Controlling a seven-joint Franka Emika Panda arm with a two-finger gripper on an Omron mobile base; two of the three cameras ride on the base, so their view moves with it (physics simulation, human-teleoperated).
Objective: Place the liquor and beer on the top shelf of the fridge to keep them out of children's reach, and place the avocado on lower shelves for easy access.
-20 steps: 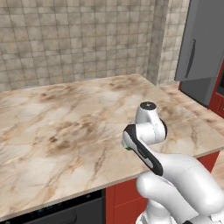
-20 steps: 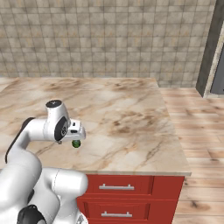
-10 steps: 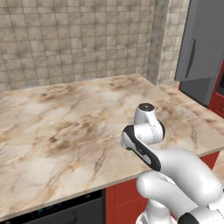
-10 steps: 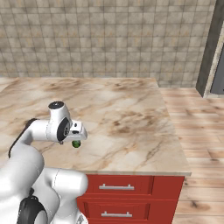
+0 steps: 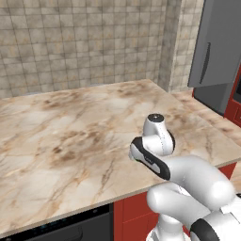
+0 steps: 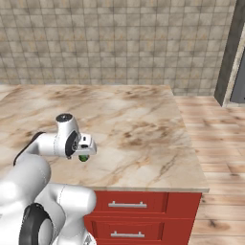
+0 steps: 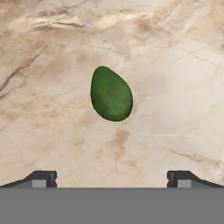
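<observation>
The avocado (image 7: 111, 93) lies on the marble counter (image 5: 70, 141) near its front edge, directly below the gripper (image 7: 111, 177), whose jaws stand wide apart (nothing held). Closing off-centre could roll the rounded fruit toward that edge; the remaining height seems small, though hard to judge.

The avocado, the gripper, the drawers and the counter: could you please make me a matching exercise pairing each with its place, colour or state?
Column one:
1. avocado
2. gripper
3. drawers
4. counter

Column two:
A. red fronts with metal handles, under the marble edge
B. beige marble, veined with brown
C. open, above the counter, holding nothing
D. dark green, lying on the marble ahead of the finger tips

Pairs: 1-D, 2-C, 3-A, 4-B
</observation>
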